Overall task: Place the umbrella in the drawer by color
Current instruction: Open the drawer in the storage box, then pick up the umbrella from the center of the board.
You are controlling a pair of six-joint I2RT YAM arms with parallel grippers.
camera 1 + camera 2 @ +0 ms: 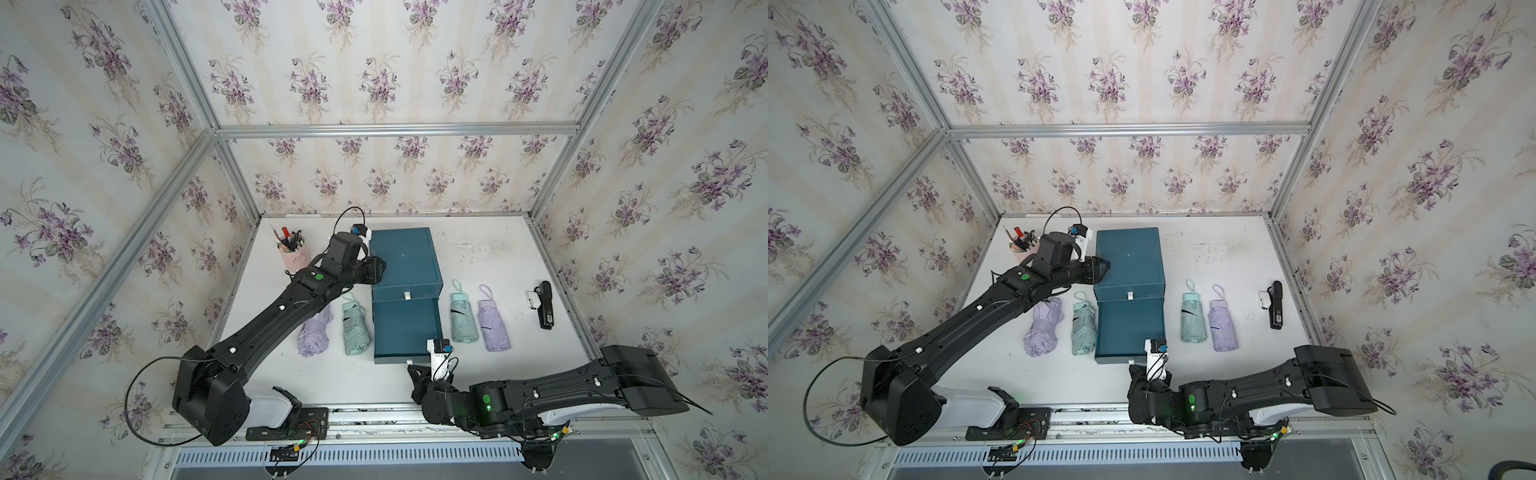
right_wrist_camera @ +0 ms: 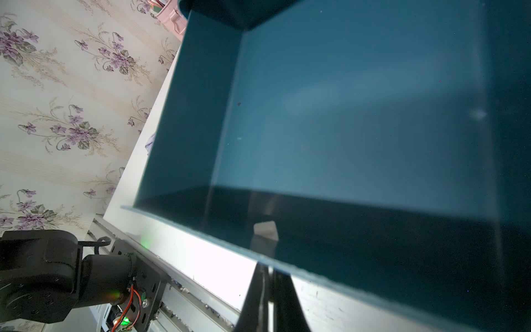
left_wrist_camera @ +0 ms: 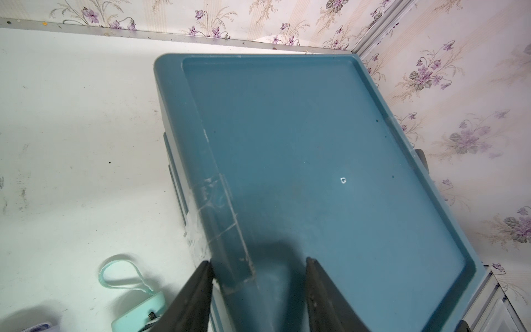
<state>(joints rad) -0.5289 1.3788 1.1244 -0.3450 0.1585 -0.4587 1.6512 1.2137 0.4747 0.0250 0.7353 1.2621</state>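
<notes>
Top view, pink cup (image 1: 293, 261) holding pens (image 1: 291, 240), drawer (image 1: 405, 328) pulled out

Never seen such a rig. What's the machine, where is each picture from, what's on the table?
Two black robot arms work over a white table. Two pictures look down from overhead; two come from wrist cameras. It holds a dark teal drawer cabinet, one drawer pulled out, two lilac folded umbrellas, two mint folded umbrellas, a pink pen cup, a black handheld device. The left gripper, open, straddles the cabinet's top edge; the right gripper, shut, apparently pinches the drawer's white pull tab.
</notes>
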